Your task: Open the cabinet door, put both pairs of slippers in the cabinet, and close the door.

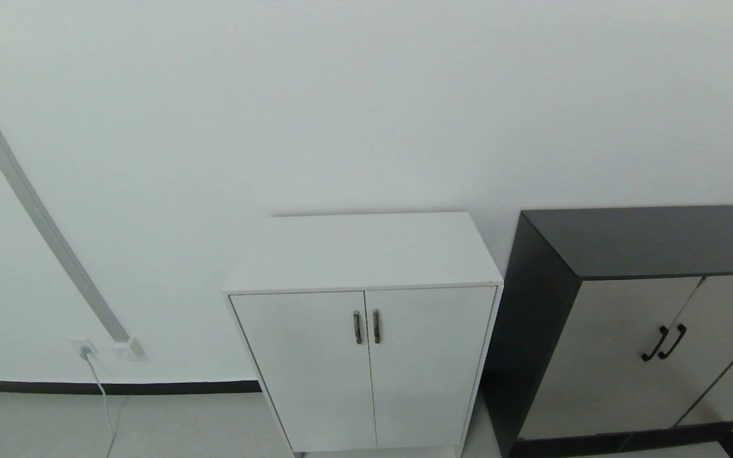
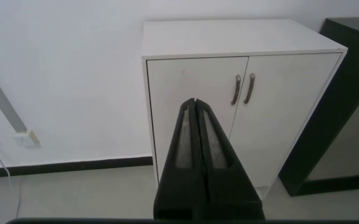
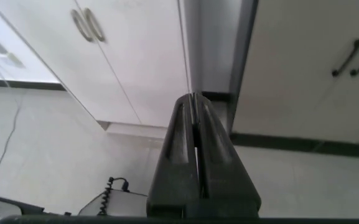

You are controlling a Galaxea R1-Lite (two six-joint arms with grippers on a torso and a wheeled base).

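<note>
At the lower left of the head view a wall socket (image 1: 83, 348) feeds a cable (image 1: 103, 397) that trails down to the floor (image 1: 169, 426); an approach that drifts that way could snag it. The left hand (image 2: 195, 102) has its fingers pressed flat together, grips nothing, and points at the white cabinet (image 1: 366, 254), which stands against the wall in the lower centre of the frame. Both of its doors (image 1: 309, 369) are shut, so whatever is inside is hidden. The two handles (image 1: 358, 327) sit just beside each other at the seam. A hand that goes in without first spreading its fingers would likely only bump them, and a sloppy grip could catch both handles or slip off. The right hand (image 3: 193, 97) is also fully closed and empty, aimed at the narrow gap beside the cabinet. In the lower right stands a dark cabinet (image 1: 534, 331), doors shut too; the white cabinet's right door may swing against its side, and the look-alike handles invite pulling the wrong door.
</note>
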